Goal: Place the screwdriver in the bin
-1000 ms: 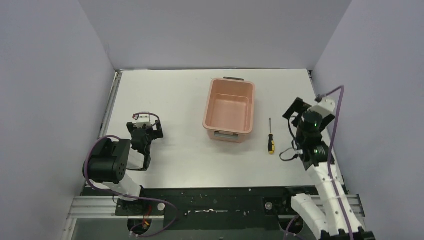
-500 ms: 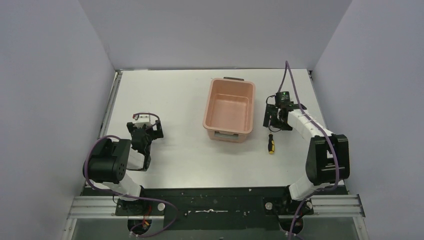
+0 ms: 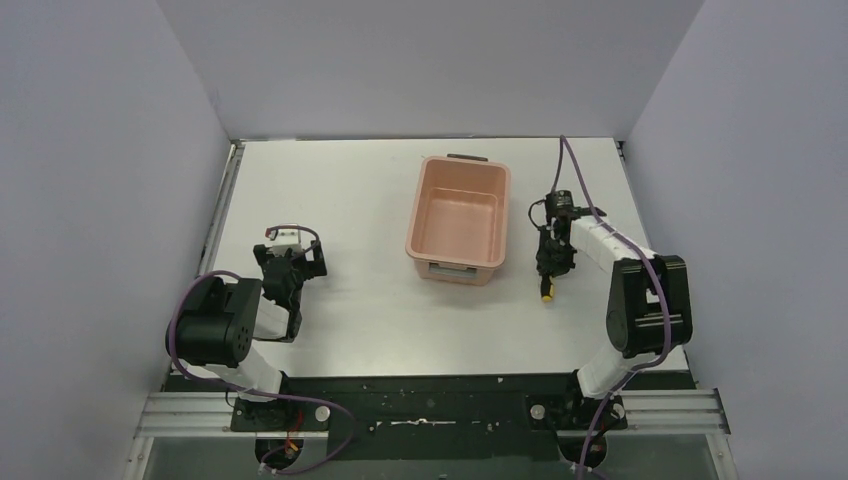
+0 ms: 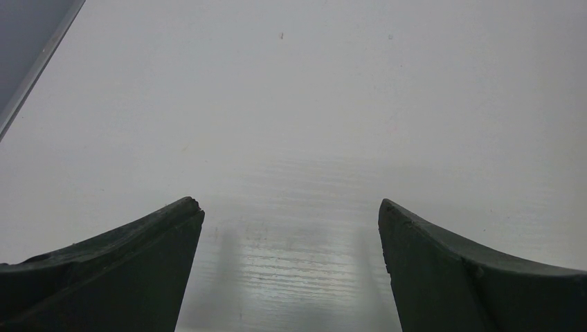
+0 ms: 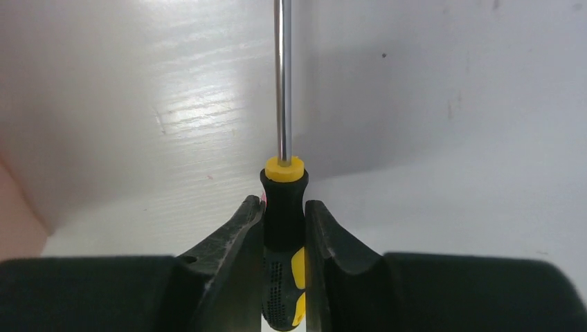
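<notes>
The screwdriver has a thin metal shaft and a yellow-and-black handle. It lies on the white table just right of the bin, a salmon-pink tub that stands with nothing in it. My right gripper is shut on the screwdriver's handle, one finger on each side, with the shaft pointing away from the wrist. From above, the right gripper is down at the table and only the yellow handle end of the screwdriver shows. My left gripper hangs open over bare table at the near left.
Grey walls close in the table on the left, back and right. A dark clip sits on the bin's far short end. The left arm rests folded near the front left edge.
The right arm swung from the right edge over to the screwdriver, came down on it, and its jaws closed from wide open onto the handle. The left arm stayed still.
</notes>
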Controlling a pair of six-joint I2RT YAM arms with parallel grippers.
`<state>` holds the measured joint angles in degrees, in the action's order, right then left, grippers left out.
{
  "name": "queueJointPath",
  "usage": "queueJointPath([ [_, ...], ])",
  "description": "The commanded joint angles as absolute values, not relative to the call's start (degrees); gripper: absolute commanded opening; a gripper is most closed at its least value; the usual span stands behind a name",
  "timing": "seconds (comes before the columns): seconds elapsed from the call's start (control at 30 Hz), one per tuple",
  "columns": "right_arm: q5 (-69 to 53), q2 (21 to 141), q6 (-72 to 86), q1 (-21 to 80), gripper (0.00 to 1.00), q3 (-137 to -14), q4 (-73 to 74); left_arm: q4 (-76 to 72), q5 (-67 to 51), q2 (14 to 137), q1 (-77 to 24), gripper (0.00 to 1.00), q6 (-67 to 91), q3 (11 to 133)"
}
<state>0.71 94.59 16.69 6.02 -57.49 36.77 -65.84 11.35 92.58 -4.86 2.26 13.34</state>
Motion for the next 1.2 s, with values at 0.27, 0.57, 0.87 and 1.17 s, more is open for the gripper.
queueJointPath([
  [0.27,9.3,97.8,18.6,6.4,0.0,-103.2,67.3,-69.2,11.5,92.2,-4.6,0.97,1.8,14.6],
  [0.57,-2.1,100.2,26.4,24.8,0.0,-110.1,49.8,-69.2,11.5,92.2,-4.7,0.97,1.8,14.6],
  [0.87,3.6,106.5,28.1,31.0,0.0,-100.2,42.7,-69.3,11.6,92.2,-4.7,0.97,1.8,14.6],
  [1.17,6.7,114.3,29.7,32.4,0.09,-89.7,37.1,-69.2,11.6,92.2,-4.7,0.97,1.8,14.6],
])
